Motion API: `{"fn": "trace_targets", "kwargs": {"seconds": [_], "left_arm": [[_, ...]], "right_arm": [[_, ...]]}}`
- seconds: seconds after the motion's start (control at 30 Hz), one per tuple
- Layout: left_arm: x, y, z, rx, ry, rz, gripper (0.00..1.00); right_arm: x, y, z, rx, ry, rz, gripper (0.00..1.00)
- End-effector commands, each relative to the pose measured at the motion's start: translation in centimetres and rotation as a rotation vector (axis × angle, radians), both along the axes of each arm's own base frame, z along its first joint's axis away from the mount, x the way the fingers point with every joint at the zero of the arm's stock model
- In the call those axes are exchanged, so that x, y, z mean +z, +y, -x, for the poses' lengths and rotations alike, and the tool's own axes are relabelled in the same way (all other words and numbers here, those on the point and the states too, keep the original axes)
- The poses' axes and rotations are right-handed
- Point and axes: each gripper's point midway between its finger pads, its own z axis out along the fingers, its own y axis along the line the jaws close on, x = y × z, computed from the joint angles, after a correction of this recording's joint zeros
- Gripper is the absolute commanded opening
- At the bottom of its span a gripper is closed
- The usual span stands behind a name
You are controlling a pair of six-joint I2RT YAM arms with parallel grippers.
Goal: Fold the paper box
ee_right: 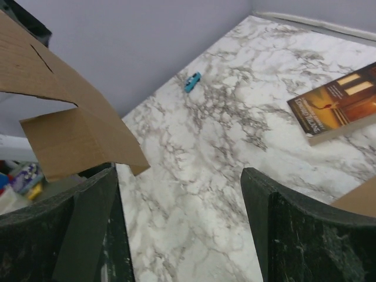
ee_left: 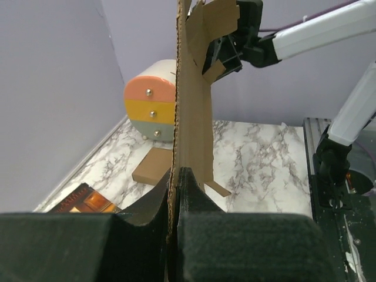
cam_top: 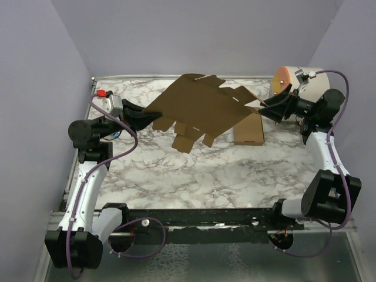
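A: Where's the paper box [cam_top: 205, 108]?

B: It's a flat die-cut sheet, held up over the far half of the tabletop [cam_top: 194, 182] between both arms. Left fingers [ee_left: 197, 200] are clamped on its left edge. Right fingers [ee_right: 294, 205] are spread wide at its right corner. We can't tell from the wrist view whether one touches the flap.

A: Handling?

B: We judge it light, thin and floppy across the span. It creases easily and the tabs could tear. We'd grip plain panel beside a score line.

A: Surroundings?

B: Glossy marble-pattern top, likely slick. Lilac walls close in. Brown carton [cam_top: 249, 129] lies below the sheet's right end. There's also a book [ee_right: 335, 103] under the sheet and a round drawer unit [ee_left: 150, 108] in the far right corner.
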Motion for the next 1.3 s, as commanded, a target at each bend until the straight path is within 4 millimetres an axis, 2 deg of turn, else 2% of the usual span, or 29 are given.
{"fn": "trace_targets", "kwargs": {"seconds": [0.0,0.2,0.43,0.6,0.77,1.03,1.13,1.27], "left_arm": [[1.6,0.2,0.4,0.012,-0.005,0.065,0.00],[2.6,0.1,1.0,-0.008,-0.033,0.084,0.00],[2.6,0.0,1.2,-0.025,-0.033,0.096,0.00],[2.9,0.0,1.4,-0.028,-0.039,0.099,0.00],[3.2,0.2,0.8,0.002,-0.040,0.086,0.00],[3.6,0.1,0.7,-0.007,-0.045,0.076,0.00],[3.7,0.0,0.9,-0.018,-0.054,0.072,0.00],[3.9,0.0,1.3,-0.036,-0.056,0.071,0.00]], "right_arm": [[3.5,0.7,2.3,0.070,0.029,-0.077,0.87],[5.0,0.8,2.6,0.057,0.032,-0.123,0.87],[7.5,0.8,2.1,0.070,-0.009,-0.209,0.85],[7.6,0.7,1.7,0.078,-0.056,-0.148,0.82],[7.1,0.6,1.7,0.054,-0.081,-0.091,0.82],[9.0,0.4,1.0,0.041,-0.123,-0.078,0.79],[9.2,0.4,0.6,0.042,-0.111,-0.087,0.79],[9.1,1.3,1.1,0.084,-0.125,-0.072,0.76]]}}
